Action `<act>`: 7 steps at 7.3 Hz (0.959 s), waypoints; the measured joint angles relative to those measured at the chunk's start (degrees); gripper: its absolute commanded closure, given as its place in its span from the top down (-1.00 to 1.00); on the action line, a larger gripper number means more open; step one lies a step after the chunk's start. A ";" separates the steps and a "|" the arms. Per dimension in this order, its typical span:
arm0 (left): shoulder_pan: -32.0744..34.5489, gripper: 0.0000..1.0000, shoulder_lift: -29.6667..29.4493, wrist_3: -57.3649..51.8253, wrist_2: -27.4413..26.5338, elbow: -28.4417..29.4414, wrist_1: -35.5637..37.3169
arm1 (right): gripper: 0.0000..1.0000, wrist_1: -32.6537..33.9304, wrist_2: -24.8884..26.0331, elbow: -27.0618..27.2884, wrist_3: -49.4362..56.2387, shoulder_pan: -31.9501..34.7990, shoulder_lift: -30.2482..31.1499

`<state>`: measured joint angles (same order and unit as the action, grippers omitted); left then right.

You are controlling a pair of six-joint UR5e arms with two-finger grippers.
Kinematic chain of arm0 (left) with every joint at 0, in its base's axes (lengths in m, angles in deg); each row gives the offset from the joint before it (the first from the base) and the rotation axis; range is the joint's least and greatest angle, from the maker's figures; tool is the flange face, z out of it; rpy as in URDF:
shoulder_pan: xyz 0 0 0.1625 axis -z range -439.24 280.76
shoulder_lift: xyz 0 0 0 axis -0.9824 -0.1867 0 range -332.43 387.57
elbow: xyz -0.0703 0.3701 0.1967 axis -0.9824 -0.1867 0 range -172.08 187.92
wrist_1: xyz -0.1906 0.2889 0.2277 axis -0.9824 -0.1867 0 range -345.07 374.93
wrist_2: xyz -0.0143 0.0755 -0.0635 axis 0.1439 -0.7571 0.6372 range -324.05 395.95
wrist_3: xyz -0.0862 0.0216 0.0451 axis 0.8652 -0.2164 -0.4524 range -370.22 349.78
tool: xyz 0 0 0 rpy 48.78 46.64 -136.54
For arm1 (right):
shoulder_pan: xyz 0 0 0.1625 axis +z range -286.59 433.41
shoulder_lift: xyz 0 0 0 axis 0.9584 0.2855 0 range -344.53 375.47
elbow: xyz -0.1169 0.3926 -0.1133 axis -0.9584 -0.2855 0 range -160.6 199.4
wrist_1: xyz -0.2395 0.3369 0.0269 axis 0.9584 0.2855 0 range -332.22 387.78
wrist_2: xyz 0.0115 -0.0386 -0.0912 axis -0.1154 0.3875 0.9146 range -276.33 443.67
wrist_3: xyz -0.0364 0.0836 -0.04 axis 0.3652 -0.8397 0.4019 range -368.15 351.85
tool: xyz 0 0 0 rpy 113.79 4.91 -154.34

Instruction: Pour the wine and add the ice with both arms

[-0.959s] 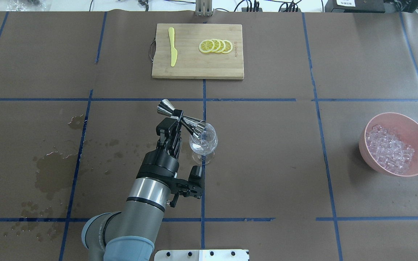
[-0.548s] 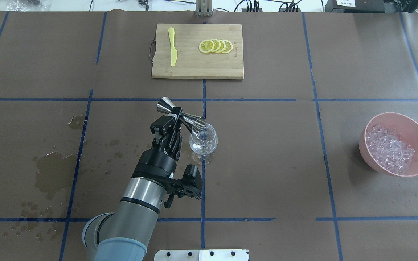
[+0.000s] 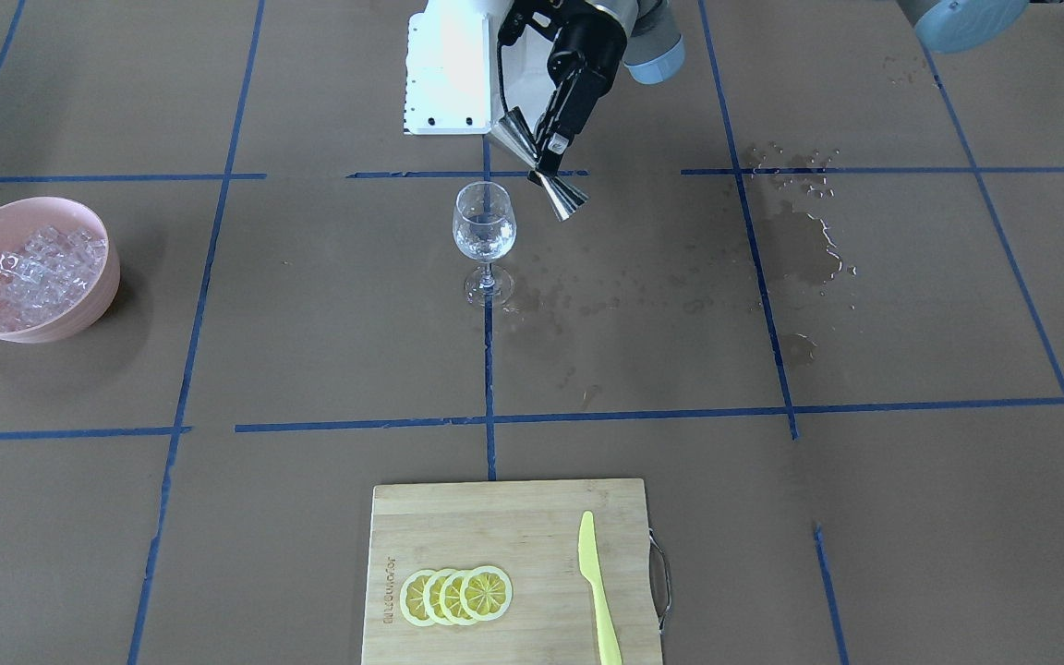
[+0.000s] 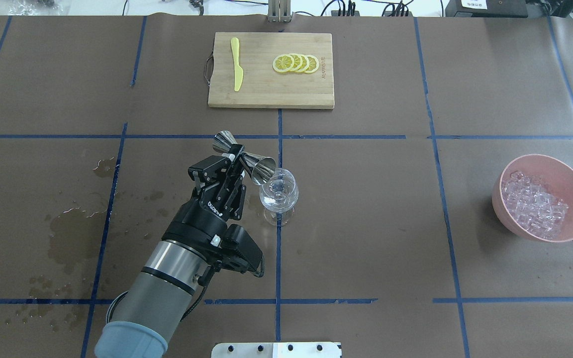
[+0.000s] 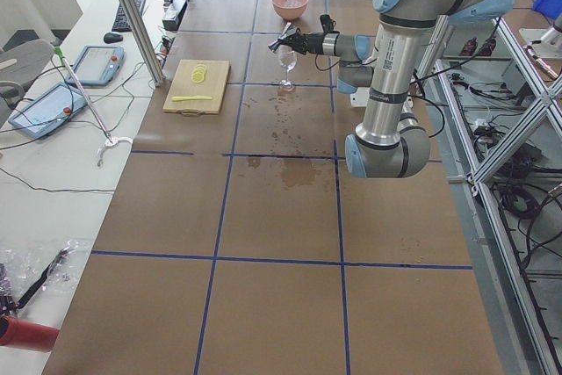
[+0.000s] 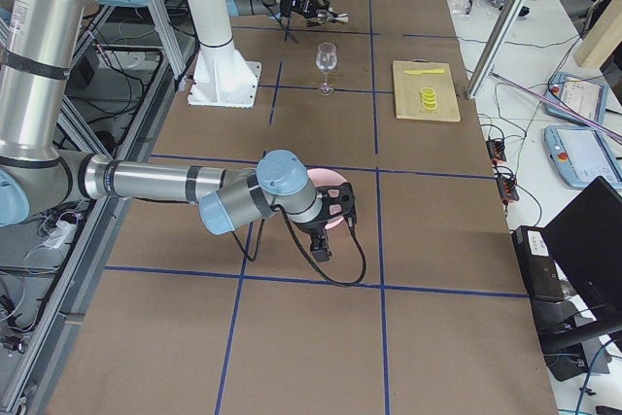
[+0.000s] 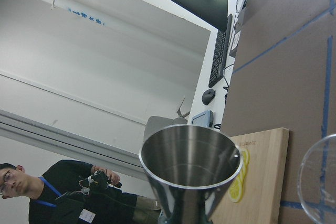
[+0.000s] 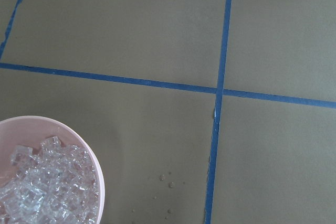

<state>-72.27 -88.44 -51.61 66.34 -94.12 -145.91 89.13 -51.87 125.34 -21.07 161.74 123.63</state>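
Note:
My left gripper [image 4: 235,160] is shut on the waist of a steel jigger [image 4: 246,160], held nearly level just left of the wine glass [image 4: 278,191]. The jigger's wide mouth [image 7: 191,174] is beside the glass rim [image 7: 317,182] and looks empty. A little clear liquid sits in the glass [image 3: 484,226], which stands upright on the paper. The ice [image 4: 532,206] fills a pink bowl [image 4: 545,160] at the far right. My right gripper [image 6: 324,245] hangs beside that bowl; I cannot tell whether it is open. The right wrist view shows the ice [image 8: 42,192] at its lower left corner.
A wooden cutting board [image 4: 270,94] at the back holds lemon slices [image 4: 296,63] and a yellow knife [image 4: 237,64]. Wet stains [image 4: 70,233] mark the paper on the left. The white base plate [image 4: 275,349] lies at the near edge. A person [image 7: 47,198] appears in the left wrist view.
The left wrist has rolled back and the arm has risen a little. The jigger has risen from its tip into the glass to nearly level, its mouth now beside the rim.

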 measured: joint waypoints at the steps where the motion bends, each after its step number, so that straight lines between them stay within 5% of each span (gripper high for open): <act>1: 0.33 -1.00 1.79 0.01 0.67 -0.30 -2.13 | 1.00 0.00 0.06 -0.01 0.01 0.00 -0.21; 7: 1.89 -1.00 16.23 2.83 2.44 -0.53 -17.41 | 1.00 -0.09 0.18 0.01 0.56 0.00 -0.37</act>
<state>-70.38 -72.21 -48.78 68.79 -94.65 -163.31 89.04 -51.69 125.35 -20.51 161.74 123.26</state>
